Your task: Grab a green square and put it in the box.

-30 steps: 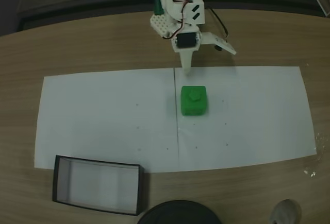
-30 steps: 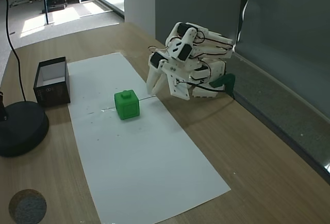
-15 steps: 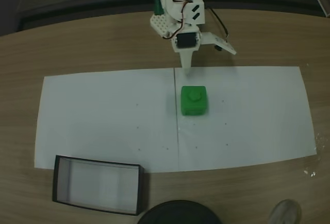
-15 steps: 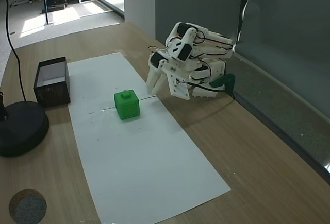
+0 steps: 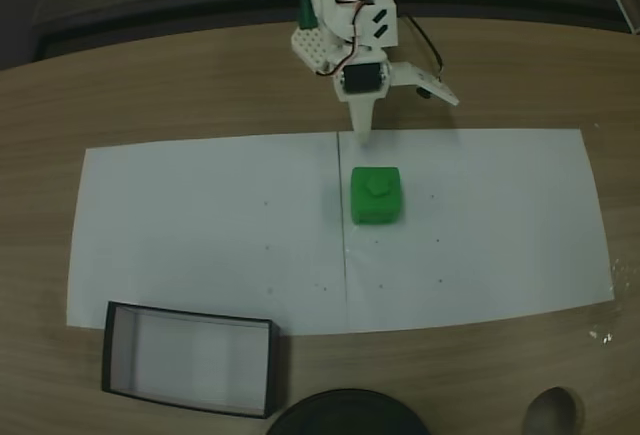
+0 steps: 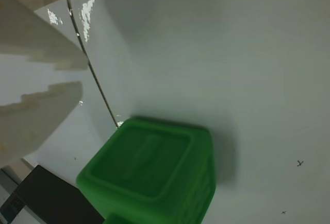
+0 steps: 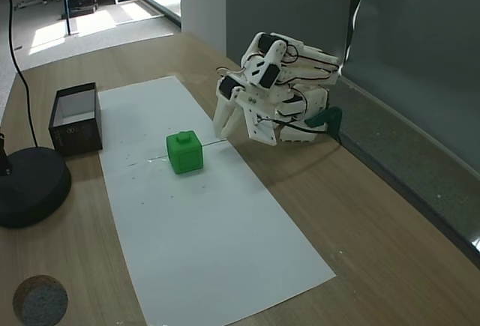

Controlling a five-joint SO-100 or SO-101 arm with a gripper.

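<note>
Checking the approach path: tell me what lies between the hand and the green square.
Only bare white paper, crossed by a thin dark line, lies between the hand and the green square in a fixed view.

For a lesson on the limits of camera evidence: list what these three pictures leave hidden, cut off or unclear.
- Green square: the wrist view's bottom edge cuts off its lower part.
- Box: part of the floor is hidden behind its near wall in a fixed view.
- Round black object: cut by the bottom edge in a fixed view.
</note>
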